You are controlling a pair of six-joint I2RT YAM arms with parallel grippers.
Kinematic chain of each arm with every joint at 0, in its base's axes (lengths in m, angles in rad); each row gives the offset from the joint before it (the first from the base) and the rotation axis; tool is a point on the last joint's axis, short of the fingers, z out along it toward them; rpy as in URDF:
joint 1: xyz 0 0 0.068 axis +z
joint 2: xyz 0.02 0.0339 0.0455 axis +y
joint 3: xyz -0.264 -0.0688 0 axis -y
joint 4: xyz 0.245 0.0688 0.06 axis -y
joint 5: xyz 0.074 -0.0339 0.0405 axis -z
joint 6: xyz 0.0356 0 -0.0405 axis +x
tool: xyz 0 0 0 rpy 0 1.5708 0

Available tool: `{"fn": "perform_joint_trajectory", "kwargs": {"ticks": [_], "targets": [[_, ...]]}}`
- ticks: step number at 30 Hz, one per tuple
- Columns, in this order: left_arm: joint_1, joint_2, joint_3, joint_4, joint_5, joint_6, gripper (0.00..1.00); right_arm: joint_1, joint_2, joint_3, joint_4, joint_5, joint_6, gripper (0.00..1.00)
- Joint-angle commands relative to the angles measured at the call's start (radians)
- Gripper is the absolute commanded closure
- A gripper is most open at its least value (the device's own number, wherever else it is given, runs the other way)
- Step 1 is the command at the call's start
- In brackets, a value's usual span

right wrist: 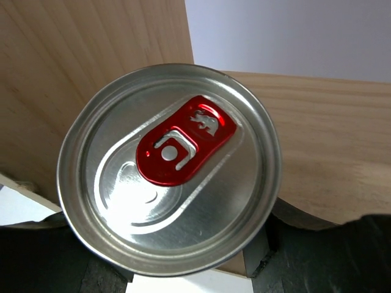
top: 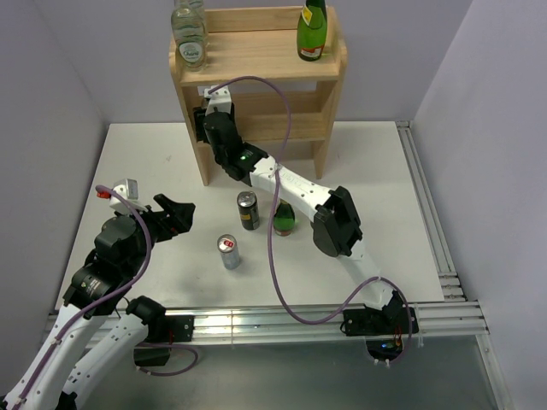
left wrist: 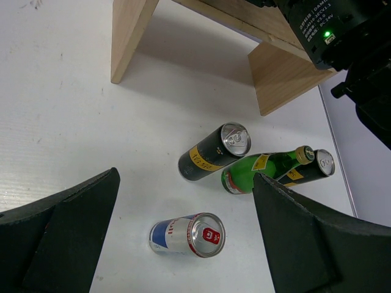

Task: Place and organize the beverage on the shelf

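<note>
We find three bottles (top: 312, 30) atop the shelf (top: 256, 55), the right gripper (top: 209, 111) grasping a can (right wrist: 168, 168) inside it, the left gripper (top: 175, 215) released, and four drinks (top: 248, 210) outstanding in front of it.

Left arm (top: 102, 273): folded low at 8 o'clock of the top view, wrist aimed toward 2 o'clock.
Left gripper (top: 178, 217): fingers spread wide, holding nothing.
Right arm (top: 333, 226): stretched from its 5 o'clock base toward 11 o'clock.
Right gripper (top: 203, 121): at 11 o'clock, fingers clamped on a silver can (right wrist: 168, 165).
</note>
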Motion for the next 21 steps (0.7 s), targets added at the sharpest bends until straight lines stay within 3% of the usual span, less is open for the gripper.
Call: {"fn": "perform_joint_trajectory", "kwargs": {"ticks": [1, 5, 8, 9, 10, 11, 21], "targets": [[-0.002, 0.0, 0.009, 0.028, 0.01, 0.014, 0.02, -0.009, 0.021, 0.05, 0.075, -0.041, 0.01, 1.0], [-0.003, -0.003, 0.007, 0.03, 0.01, 0.014, 0.02, -0.009, 0.032, 0.041, 0.095, -0.031, -0.001, 0.88], [-0.003, -0.004, 0.007, 0.03, 0.01, 0.014, 0.02, -0.009, 0.04, 0.033, 0.102, -0.015, -0.001, 0.42], [-0.002, -0.004, 0.006, 0.028, 0.01, 0.014, 0.02, -0.009, 0.043, 0.033, 0.102, -0.011, 0.002, 0.21], [-0.002, -0.003, 0.007, 0.03, 0.01, 0.014, 0.02, -0.009, 0.044, 0.033, 0.101, -0.003, 0.002, 0.06], [-0.003, -0.003, 0.007, 0.028, 0.01, 0.014, 0.02, -0.009, 0.047, 0.033, 0.099, -0.003, 0.004, 0.0], [-0.003, -0.003, 0.009, 0.027, 0.006, 0.014, 0.02, -0.007, -0.022, -0.1, 0.118, -0.008, 0.033, 0.0]]}}
